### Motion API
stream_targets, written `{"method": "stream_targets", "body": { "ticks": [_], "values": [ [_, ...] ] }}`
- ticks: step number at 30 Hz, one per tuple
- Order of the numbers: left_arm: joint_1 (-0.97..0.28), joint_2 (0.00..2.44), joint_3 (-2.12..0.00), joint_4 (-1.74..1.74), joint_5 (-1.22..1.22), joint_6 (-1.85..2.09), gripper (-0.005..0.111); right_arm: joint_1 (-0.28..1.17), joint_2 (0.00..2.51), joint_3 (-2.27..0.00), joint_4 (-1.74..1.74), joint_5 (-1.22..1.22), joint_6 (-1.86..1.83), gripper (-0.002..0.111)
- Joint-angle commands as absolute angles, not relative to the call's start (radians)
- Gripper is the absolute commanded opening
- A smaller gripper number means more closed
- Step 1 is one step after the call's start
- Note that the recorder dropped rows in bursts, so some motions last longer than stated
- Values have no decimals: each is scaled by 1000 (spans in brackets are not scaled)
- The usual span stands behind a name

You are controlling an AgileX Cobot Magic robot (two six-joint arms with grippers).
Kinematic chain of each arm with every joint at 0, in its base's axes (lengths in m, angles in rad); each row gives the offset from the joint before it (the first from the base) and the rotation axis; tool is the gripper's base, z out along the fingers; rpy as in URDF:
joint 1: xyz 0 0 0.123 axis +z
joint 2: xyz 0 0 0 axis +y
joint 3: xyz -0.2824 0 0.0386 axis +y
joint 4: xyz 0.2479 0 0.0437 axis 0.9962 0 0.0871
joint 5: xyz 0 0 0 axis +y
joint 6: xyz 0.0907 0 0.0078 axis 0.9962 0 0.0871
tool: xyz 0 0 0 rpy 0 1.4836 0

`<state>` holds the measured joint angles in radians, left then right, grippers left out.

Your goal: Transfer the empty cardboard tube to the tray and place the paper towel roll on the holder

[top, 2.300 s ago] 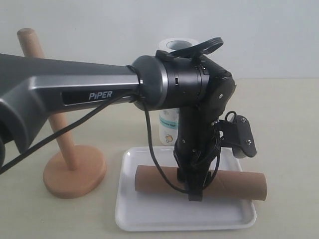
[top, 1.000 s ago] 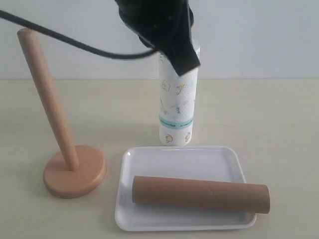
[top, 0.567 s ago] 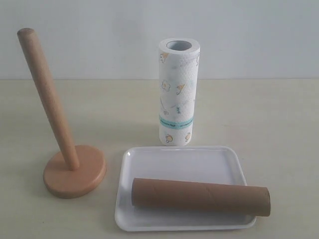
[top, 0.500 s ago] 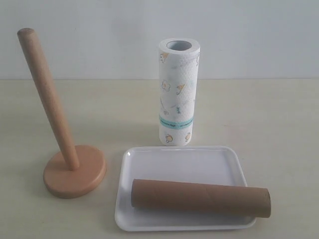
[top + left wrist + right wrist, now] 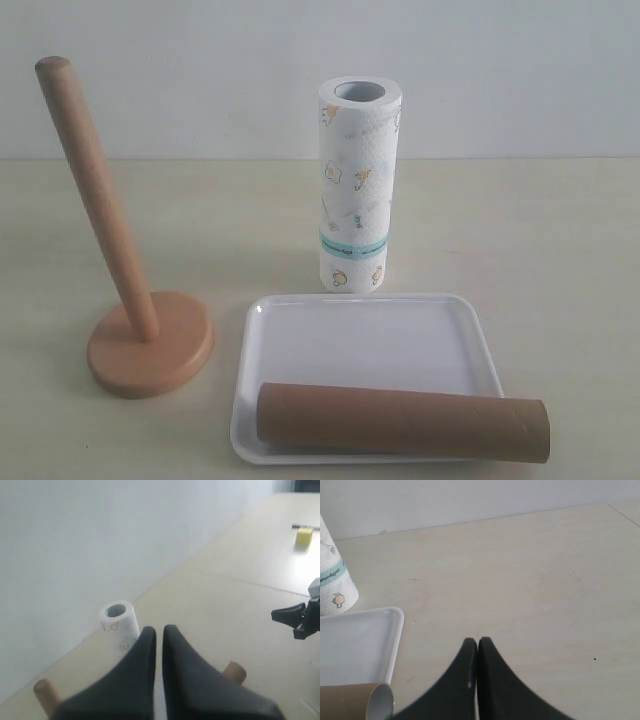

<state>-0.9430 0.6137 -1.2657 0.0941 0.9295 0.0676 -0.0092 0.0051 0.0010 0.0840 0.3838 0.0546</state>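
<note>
The brown cardboard tube (image 5: 400, 422) lies on its side along the near edge of the white tray (image 5: 370, 335), its right end past the rim. Behind the tray the paper towel roll (image 5: 358, 185) stands upright on the table. At the left stands the wooden holder (image 5: 150, 345) with its post bare. Neither gripper shows in the exterior view. The left gripper (image 5: 159, 630) hangs high above the scene, its fingers nearly together with nothing between them. Low over the table beside the tray (image 5: 365, 630) and tube end (image 5: 375, 705), the right gripper (image 5: 478, 641) is shut and empty.
A small yellow block (image 5: 303, 535) lies far off on the table in the left wrist view. The same view shows the roll (image 5: 119, 622), the post top (image 5: 45, 692), the tube end (image 5: 234, 671) and a black part of the other arm (image 5: 297, 619).
The left arm let go of the tube and rose out of the exterior view. The tube then rolled toward the tray's near edge.
</note>
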Motion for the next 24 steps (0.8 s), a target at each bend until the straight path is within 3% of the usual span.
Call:
{"method": "stream_targets", "body": {
  "ticks": [1,10,24],
  "values": [
    [-951,494,-1142,85,830,25,4,-14,0,0,80,378,52,0],
    [-951,435,-1015,84,781,16,4,-14,0,0,80,383,52,0],
    [-951,30,-642,-65,448,16,4,-14,0,0,80,383,52,0]
  ]
}}
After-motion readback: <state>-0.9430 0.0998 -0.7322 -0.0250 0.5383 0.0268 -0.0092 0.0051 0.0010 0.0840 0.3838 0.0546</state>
